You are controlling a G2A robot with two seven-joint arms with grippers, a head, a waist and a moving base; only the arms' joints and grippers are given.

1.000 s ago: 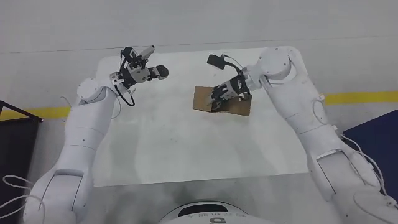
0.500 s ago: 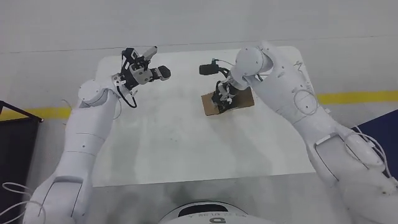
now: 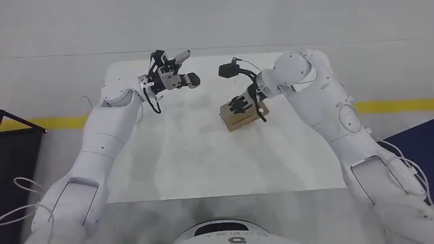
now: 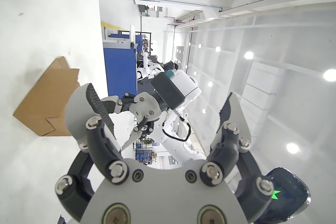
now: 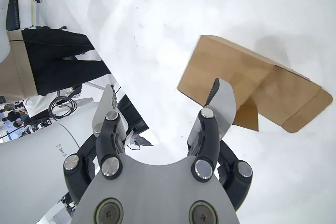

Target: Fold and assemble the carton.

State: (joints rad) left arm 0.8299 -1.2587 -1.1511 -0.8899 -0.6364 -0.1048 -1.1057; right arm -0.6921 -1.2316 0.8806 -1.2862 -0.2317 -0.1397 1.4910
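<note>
The carton (image 5: 236, 70) has drawn in from a wide, flat sheet to a narrower, part-raised shell. The right claw (image 5: 162, 93) has swung round it, and the left claw (image 4: 160, 93) has advanced toward it. Forming appears begun, but the flaps remain open. The right claw is spread and grips nothing, with one finger over the carton (a loose flap lies alongside). The left claw is wide, empty and well apart from the carton. On the bench (image 3: 176, 156), the right claw sits in the left claw's approach line.

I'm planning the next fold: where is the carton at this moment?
In the top view the carton lies on the white table, right of centre, with the open right gripper at its far edge.
</note>
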